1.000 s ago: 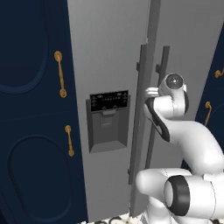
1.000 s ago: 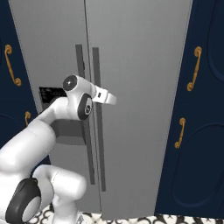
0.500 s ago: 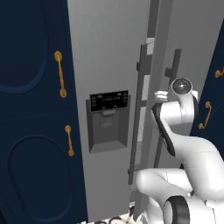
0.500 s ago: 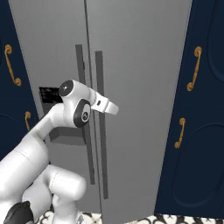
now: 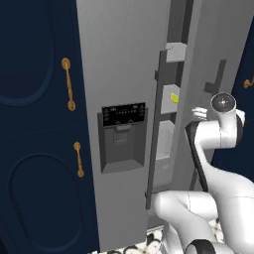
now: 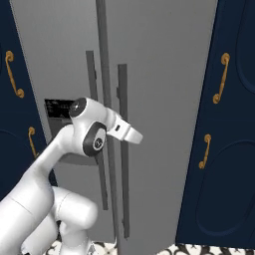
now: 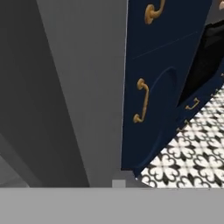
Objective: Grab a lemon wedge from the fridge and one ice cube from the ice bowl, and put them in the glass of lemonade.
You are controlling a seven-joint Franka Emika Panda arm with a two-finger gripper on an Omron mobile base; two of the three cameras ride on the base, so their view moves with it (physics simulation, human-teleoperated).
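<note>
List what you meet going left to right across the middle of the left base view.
Navy cabinet door with two brass handles → black dispenser panel on the grey fridge door → long dark vertical fridge handle → small bright yellow lemon wedge in the opened gap → white robot arm with its dark round joint.

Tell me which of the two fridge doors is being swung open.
The right door, handle by the gripper; the dispenser door stays shut. A yellow lemon wedge shows in the gap.
</note>
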